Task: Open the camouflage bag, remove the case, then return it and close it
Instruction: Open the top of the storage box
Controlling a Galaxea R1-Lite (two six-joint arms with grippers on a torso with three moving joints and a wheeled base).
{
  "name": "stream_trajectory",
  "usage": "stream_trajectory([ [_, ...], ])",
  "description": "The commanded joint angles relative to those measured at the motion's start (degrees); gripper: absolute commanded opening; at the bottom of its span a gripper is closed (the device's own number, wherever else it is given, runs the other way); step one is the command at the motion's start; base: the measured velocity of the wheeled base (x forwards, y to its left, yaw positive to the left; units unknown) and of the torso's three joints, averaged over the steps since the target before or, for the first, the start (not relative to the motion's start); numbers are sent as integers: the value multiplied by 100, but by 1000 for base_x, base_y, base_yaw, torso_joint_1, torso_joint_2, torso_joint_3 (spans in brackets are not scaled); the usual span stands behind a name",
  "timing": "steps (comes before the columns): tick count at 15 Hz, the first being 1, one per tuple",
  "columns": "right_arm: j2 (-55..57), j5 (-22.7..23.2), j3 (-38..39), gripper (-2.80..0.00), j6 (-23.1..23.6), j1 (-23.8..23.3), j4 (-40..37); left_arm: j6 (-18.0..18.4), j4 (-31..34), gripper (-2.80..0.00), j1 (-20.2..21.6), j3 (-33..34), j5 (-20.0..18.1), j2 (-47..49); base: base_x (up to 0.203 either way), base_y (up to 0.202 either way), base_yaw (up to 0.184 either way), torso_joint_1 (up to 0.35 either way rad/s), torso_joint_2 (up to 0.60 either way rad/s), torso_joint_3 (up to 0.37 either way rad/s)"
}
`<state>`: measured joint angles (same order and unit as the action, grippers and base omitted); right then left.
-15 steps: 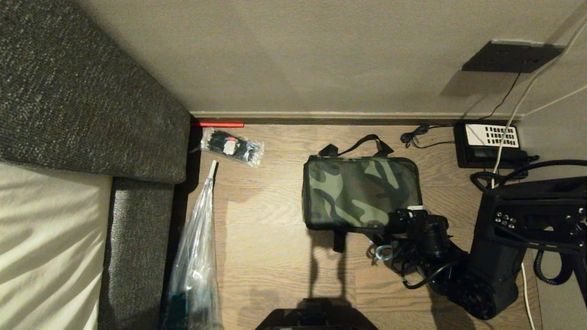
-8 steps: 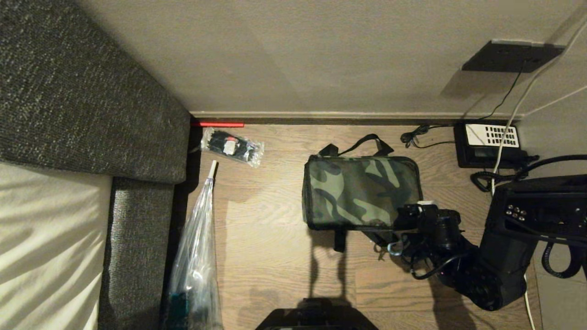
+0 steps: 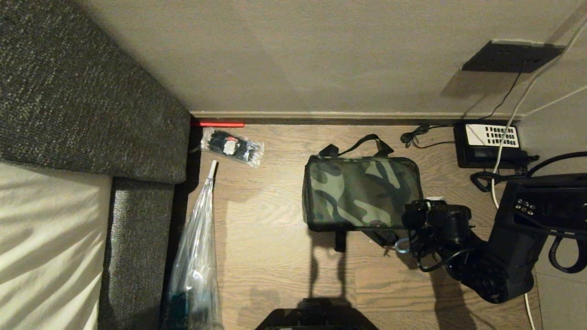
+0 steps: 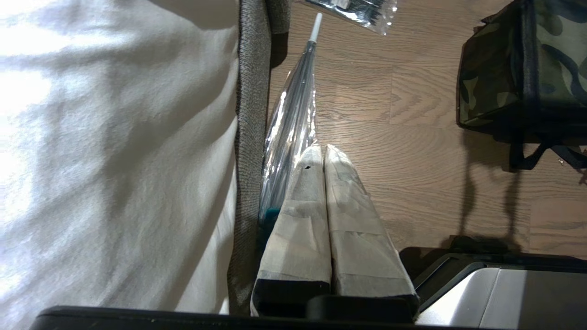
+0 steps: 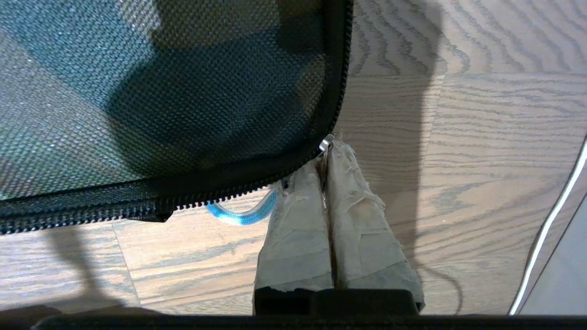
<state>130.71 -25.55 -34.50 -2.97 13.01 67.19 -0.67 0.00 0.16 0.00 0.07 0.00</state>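
Pinching the little silver zipper pull (image 5: 324, 145) tight, the taped fingers (image 5: 298, 220) of the right gripper (image 5: 326, 158) are pressing together at the rounded corner of the camouflage bag (image 3: 361, 192), where the black zipper (image 5: 229, 195) is bending around. A short blue loop (image 5: 240, 216) is hanging from the zipper just beside those fingers. In the head view, the right gripper (image 3: 415, 215) is sitting at the bag's corner at about 4 o'clock from the middle of the lid, and the black right arm (image 3: 500, 256) is reaching back from there toward 4 o'clock. The bag is lying flat on the wooden floor (image 3: 275, 256), lid on top, with its black straps (image 3: 357, 145) poking out at 12 o'clock. A black telephone (image 3: 488, 144) is sitting at about 2 o'clock from the bag, near the wall. A clear umbrella (image 3: 195, 256) is lying at 8 o'clock from the bag, next to the grey sofa (image 3: 142, 238). The left gripper (image 4: 323, 158) is hanging over the umbrella, well apart from the bag, with its fingers pressed together and holding nothing.
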Motion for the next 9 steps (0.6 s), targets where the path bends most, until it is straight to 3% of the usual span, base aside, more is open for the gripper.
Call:
stream_trajectory([
  [1, -1, 3, 47, -280, -4, -86, 39, -3, 0, -280, 2, 0, 1, 0, 0, 0, 0, 0, 0, 0],
  [9, -10, 358, -189, -280, 157, -361, -5, -3, 0, -280, 2, 0, 1, 0, 0, 0, 0, 0, 0, 0],
])
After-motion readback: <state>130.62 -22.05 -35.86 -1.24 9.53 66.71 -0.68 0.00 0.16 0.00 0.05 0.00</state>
